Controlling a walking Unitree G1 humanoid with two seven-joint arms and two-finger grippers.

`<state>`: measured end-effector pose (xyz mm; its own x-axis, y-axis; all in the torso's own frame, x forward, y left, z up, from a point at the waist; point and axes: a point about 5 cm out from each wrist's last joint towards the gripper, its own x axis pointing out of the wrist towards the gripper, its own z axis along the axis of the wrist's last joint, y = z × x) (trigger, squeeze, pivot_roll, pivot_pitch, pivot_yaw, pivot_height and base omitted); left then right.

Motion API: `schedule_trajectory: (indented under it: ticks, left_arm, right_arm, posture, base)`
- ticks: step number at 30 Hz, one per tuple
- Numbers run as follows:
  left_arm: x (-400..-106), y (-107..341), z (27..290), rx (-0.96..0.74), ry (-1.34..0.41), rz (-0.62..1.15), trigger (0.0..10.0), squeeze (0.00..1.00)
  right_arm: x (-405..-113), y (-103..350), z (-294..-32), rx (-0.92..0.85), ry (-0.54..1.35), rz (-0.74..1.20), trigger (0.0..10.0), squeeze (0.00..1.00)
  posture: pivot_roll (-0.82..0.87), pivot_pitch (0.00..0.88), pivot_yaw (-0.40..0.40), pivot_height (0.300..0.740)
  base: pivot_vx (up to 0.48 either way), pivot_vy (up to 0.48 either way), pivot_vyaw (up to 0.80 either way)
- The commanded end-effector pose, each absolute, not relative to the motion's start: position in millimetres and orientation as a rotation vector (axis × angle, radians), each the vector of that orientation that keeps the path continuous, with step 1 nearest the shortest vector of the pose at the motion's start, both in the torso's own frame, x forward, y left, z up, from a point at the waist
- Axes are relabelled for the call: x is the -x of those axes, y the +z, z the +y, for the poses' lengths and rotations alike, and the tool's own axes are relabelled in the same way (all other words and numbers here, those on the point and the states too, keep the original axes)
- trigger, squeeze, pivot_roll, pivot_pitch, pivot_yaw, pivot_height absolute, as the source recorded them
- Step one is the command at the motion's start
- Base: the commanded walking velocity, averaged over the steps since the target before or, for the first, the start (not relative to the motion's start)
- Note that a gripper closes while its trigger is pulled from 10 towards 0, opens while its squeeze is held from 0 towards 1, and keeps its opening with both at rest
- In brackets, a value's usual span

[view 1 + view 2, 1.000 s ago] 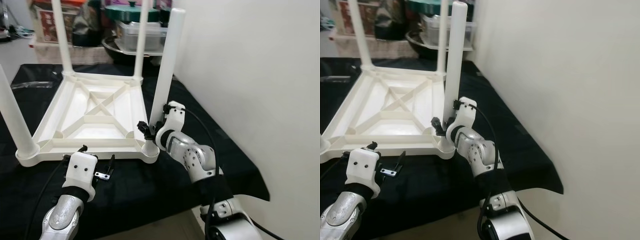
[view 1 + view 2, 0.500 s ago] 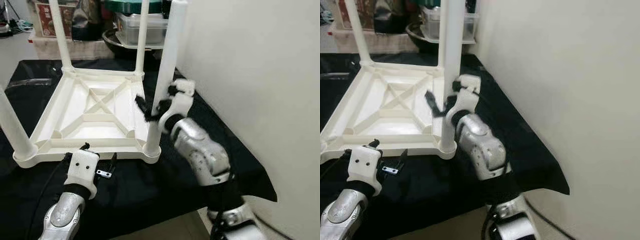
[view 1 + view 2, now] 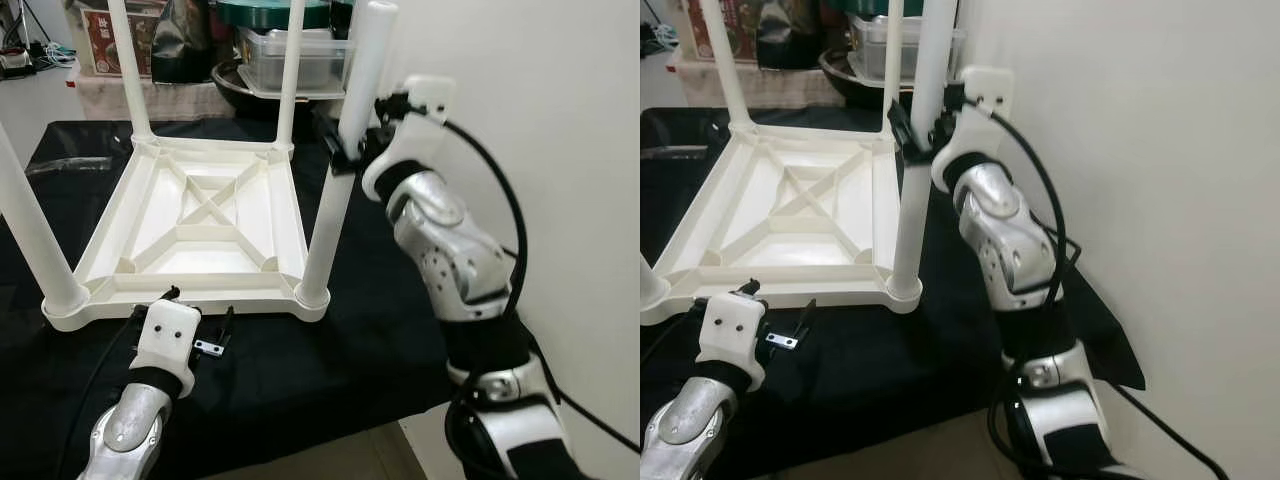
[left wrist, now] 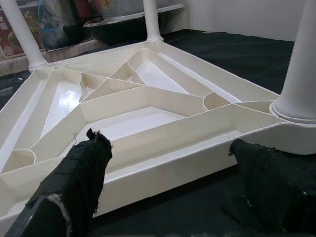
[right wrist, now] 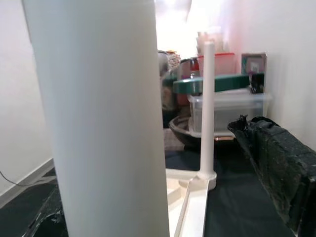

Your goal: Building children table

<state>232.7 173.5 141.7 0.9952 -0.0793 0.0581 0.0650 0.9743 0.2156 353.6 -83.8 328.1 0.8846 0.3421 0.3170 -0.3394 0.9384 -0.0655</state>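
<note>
A white children's table [image 3: 190,300] lies upside down on a black cloth, all its legs pointing up. My right gripper [image 3: 352,140] is about halfway up the near right leg [image 3: 330,210], well below its top. It is open, with one finger on each side of the leg. In the right wrist view the leg [image 5: 103,113] looms close, and a gap separates it from one black finger [image 5: 276,158]. My left gripper [image 3: 195,312] rests open on the cloth just before the table's front rim [image 4: 163,133], holding nothing.
A pale wall [image 3: 540,120] stands close on the right. Behind the table is a clutter of boxes, among them a clear tub with a green lid [image 3: 290,45]. The cloth's front edge [image 3: 400,410] drops off near me.
My right gripper has climbed along the near right leg, from its foot at the table corner to about halfway up. The left arm has stayed put.
</note>
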Motion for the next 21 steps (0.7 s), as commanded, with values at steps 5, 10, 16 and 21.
schedule_trajectory:
  ticks: [5, 10, 16, 21]
  left_arm:
    - [-233.2, 139.3, 172.7, -0.237, -0.077, -0.063, 10.0, 0.0]
    - [-232.1, 138.6, 173.4, -0.247, -0.068, -0.061, 10.0, 0.0]
    - [-232.6, 137.8, 173.6, -0.247, -0.069, -0.058, 10.0, 0.0]
    - [-234.7, 136.7, 172.5, -0.247, -0.07, -0.057, 10.0, 0.0]
  right_arm:
    - [-361.3, 335.6, -93.7, -0.021, 0.341, -0.328, 10.0, 0.0]
    - [-366.6, 334.1, -89.7, -0.051, 0.365, -0.291, 10.0, 0.0]
    - [-369.6, 341.2, -91.0, -0.044, 0.368, -0.302, 10.0, 0.0]
    - [-365.2, 365.4, -93.7, -0.038, 0.393, -0.386, 0.0, 0.0]
  posture:
    - [0.09, 0.0, -0.133, 0.74]
    - [0.11, 0.0, -0.14, 0.74]
    - [0.11, 0.0, -0.14, 0.74]
    - [0.1, 0.0, -0.139, 0.74]
  base:
    - [0.0, 0.0, 0.0]
    - [0.0, 0.0, 0.0]
    - [0.0, 0.0, 0.0]
    - [0.0, 0.0, 0.0]
